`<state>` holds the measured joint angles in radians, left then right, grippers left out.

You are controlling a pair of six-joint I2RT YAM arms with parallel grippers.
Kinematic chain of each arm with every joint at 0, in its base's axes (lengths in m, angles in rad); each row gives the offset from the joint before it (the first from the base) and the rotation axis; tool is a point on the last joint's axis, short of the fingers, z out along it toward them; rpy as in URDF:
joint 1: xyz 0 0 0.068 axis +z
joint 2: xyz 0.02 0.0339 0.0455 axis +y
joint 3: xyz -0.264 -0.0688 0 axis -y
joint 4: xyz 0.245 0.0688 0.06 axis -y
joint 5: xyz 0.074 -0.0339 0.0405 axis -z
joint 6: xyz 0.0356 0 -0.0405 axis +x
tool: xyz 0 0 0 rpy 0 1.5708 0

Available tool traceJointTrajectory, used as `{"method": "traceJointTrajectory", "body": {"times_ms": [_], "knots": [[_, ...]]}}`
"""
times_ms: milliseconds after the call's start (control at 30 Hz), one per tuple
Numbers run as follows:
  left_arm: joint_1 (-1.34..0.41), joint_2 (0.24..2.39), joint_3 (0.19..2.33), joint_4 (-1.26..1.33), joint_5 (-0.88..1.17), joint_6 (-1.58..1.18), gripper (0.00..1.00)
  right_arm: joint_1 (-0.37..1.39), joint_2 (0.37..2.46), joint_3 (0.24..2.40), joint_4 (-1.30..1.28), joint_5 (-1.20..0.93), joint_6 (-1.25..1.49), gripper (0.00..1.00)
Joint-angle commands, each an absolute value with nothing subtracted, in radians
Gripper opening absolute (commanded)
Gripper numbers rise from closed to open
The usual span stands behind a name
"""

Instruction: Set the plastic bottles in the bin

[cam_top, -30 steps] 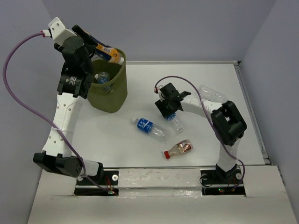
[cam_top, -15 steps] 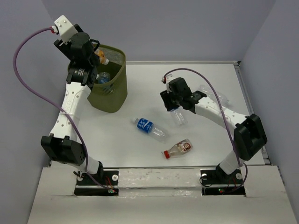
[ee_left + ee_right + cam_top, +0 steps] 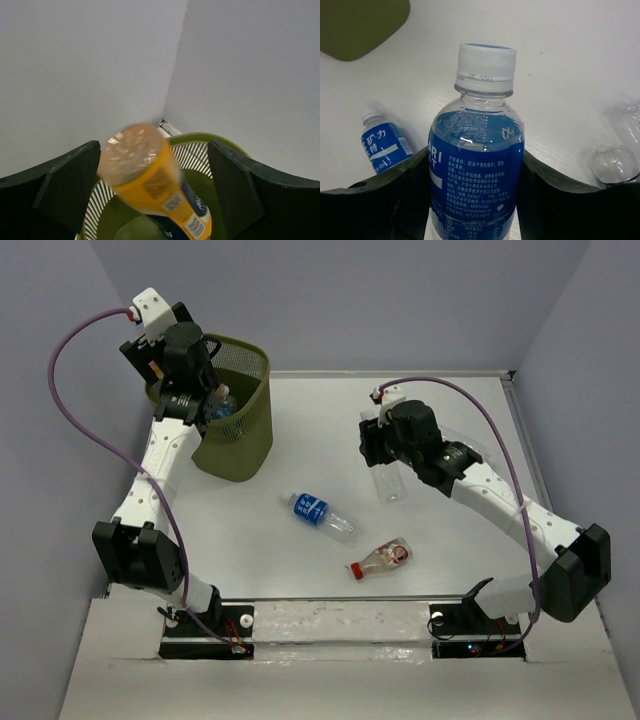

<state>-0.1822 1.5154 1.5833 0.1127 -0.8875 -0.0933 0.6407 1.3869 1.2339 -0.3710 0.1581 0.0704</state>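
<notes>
At the table's far-left corner, bin with one bottle already inside. Just over its rim, orange bottle, tipped down into the mouth since a second ago and now loose between the spread fingers of the left gripper; looks released, so as good as binned. Meanwhile, seemingly lifted off the table: blue bottle, pinched by the right gripper. Left lying: second blue bottle, red-cap bottle, clear bottle. Blocking the right arm's way to the bin: left arm over the rim

Bright, even light; the yellow-labelled bottle shows motion blur.
</notes>
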Motion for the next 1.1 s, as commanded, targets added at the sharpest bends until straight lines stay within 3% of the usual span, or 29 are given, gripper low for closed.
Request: {"method": "traceJointTrajectory", "body": {"times_ms": [0, 333, 667, 1067], "knots": [[-0.192, 1.457, 1.601, 0.175, -0.876, -0.136, 0.99, 0.635, 1.315, 1.206, -0.290, 0.144, 0.094, 0.28], [-0.232, 1.296, 1.677, -0.030, -0.577, -0.320, 0.99, 0.635, 1.235, 1.190, -0.192, 0.081, 0.150, 0.28], [-0.253, 0.998, 1.387, -0.141, -0.117, -0.469, 0.99, 0.655, 1.230, 1.278, -0.141, 0.026, 0.179, 0.28], [-0.255, 0.732, 1.050, -0.328, 0.207, -0.528, 0.99, 0.750, 1.382, 1.520, -0.048, -0.078, 0.203, 0.28]]}}
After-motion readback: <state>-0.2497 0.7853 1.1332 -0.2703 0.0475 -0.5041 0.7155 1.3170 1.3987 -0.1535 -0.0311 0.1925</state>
